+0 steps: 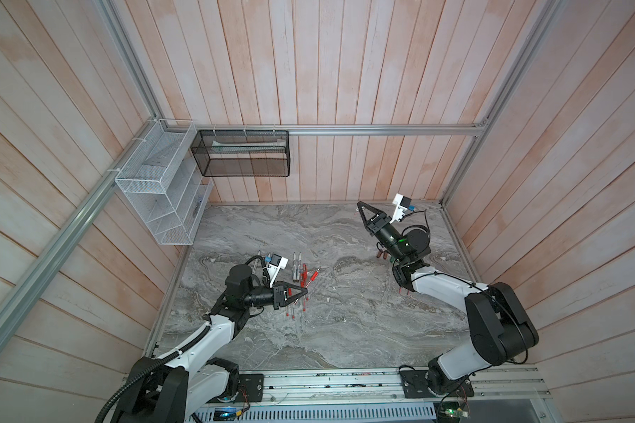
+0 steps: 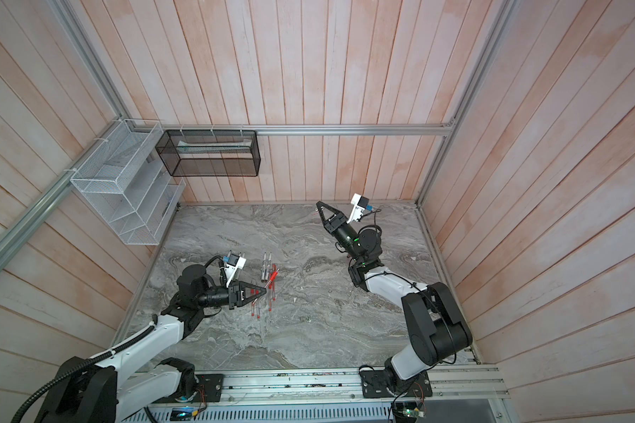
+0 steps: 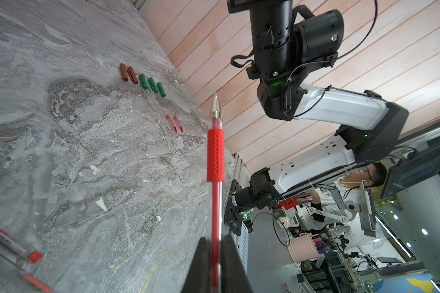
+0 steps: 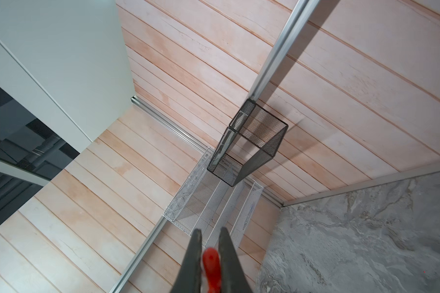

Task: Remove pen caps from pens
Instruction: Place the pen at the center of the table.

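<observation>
Jaws both clenched: left jaws grip an uncapped red pen, right jaws pinch a red cap (held aloft). I'd lower it beside the two red caps before releasing.

Dark print on a lying pen stays illegible.

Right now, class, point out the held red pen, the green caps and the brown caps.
Red pen [image 3: 215, 154]: left wrist view, on its ribbed red grip.
Green caps [image 3: 153, 85]: left wrist view, on the middle cap of three.
Brown caps [image 3: 133, 75]: left wrist view, on the cap nearer the green ones.
</observation>
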